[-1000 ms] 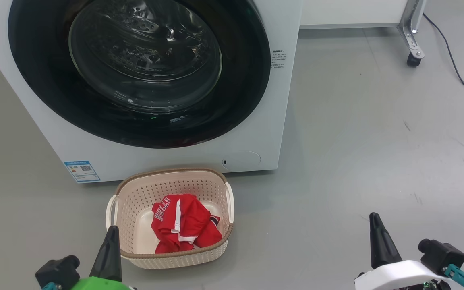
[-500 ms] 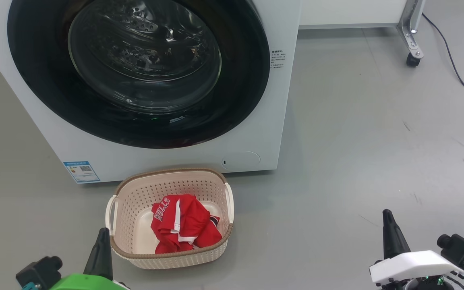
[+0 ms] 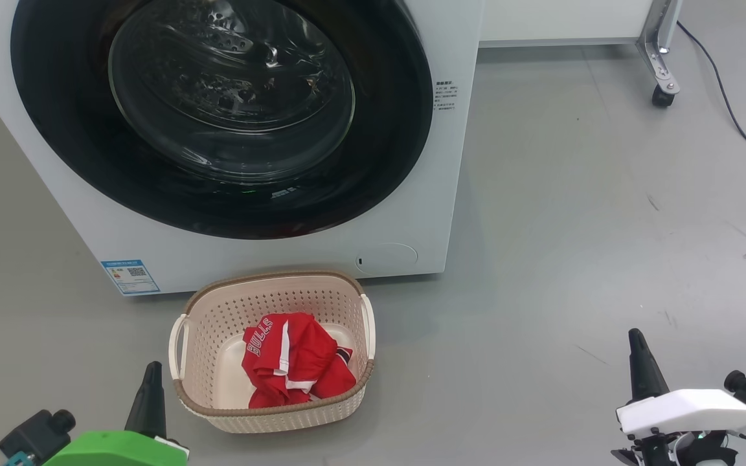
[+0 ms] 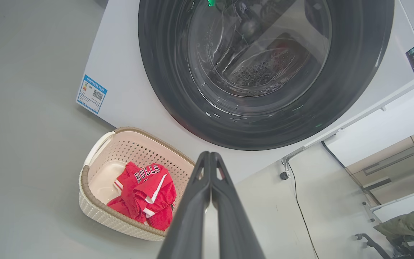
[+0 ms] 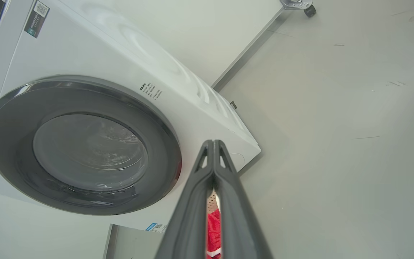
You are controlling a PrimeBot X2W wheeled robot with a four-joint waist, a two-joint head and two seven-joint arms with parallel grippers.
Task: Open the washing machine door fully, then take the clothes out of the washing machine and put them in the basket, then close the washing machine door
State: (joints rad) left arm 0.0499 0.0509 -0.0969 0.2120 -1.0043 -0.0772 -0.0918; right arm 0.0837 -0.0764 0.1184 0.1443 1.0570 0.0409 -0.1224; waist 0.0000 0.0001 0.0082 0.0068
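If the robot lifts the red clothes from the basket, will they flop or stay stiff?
Probably flop: the clothes lie crumpled in soft folds. Likely light too, since the fabric looks thin. A loose end might drag on the basket rim.

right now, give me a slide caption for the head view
Washing machine door shut, clothes in the basket, left hand and right hand closed, empty.

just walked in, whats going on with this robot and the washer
It's a laundry job, and it looks about done. The red clothes lie in the basket on the floor before the washing machine, whose door is closed. The left end effector, beside the basket, and the right end effector, over bare floor, are both shut and empty.
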